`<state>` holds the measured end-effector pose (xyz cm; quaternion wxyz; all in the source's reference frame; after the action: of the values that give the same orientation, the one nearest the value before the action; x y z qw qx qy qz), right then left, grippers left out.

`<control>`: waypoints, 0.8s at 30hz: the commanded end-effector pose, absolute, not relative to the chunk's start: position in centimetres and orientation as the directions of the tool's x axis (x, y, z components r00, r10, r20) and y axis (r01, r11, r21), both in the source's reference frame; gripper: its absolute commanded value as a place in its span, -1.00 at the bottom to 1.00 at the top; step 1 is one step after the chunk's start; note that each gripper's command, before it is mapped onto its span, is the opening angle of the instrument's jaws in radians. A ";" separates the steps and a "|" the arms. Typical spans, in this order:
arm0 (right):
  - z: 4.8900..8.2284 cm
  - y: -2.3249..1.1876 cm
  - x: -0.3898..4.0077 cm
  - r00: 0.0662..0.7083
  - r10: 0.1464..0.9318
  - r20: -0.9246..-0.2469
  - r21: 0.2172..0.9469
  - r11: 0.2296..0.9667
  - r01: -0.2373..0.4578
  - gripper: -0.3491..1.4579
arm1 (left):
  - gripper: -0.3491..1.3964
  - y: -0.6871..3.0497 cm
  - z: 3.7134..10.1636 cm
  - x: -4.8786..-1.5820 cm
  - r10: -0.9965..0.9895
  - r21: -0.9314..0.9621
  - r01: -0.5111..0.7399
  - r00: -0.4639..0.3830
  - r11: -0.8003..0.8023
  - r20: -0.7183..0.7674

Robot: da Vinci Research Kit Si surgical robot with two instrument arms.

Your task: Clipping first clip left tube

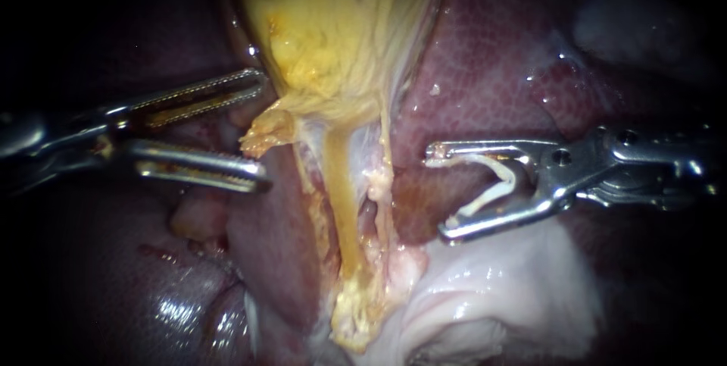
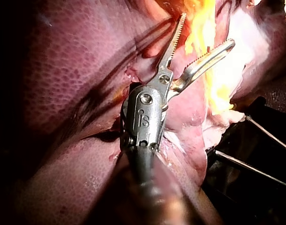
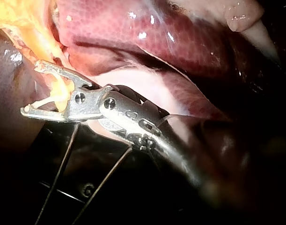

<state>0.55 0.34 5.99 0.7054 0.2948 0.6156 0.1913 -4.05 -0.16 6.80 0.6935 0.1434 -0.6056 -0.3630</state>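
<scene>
endoscope: left instrument (image 1: 261,129) in from the left, serrated jaws spread wide, released, gripping nothing; ragged yellow tag of tissue (image 1: 266,136) between the jaw tips, contact with either jaw not clear. right instrument (image 1: 438,193) in from the right, jaws standing far apart yet grasping a white clip (image 1: 496,184), clip legs splayed open, one leg along each jaw. gallbladder (image 1: 341,25) yellow, hanging at upper centre, narrowing downward. left tube (image 1: 344,207) a thick yellow strand from the gallbladder's lower end down to a frayed yellow end near the pale tissue (image 1: 515,290). thinner tube (image 1: 387,176) just to its right, roughly parallel. clip not yet on the left tube: jaw tips of the right instrument off to the right of both tubes, apart from them, thinner tube in between, dark red liver (image 1: 492,70) behind. left instrument on the far side of the left tube, near it, not touching. left wrist view: left instrument (image 2: 207,30) with a clear gap between toothed jaws, bright yellow tissue ahead of the tips, liver under and beside the shaft. right wrist view: right instrument (image 3: 31,87) jaws wide with the white clip seated between, yellow tissue just ahead, thin rods (image 3: 63,159) in the dark under it.
</scene>
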 end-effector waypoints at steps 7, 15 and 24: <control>6.00 0.33 0.55 0.169 0.632 -0.756 0.651 0.753 0.093 0.05 | -1.00 -0.17 6.87 -4.09 -0.746 0.697 0.359 -0.003 0.621 0.666; 6.04 0.32 0.57 0.169 0.631 -0.757 0.650 0.755 0.092 0.05 | -1.00 -0.12 6.78 -3.93 -0.786 0.733 0.368 -0.007 0.573 0.618; 6.48 0.04 0.84 0.191 0.618 -0.763 0.642 0.758 0.111 0.05 | -1.00 -0.04 6.35 -3.62 -0.799 0.745 0.377 -0.023 0.549 0.601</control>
<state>0.88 0.00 6.55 0.7120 0.2995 0.6095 0.1783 -3.60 -0.04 6.32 0.6735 0.1853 -0.5668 -0.4368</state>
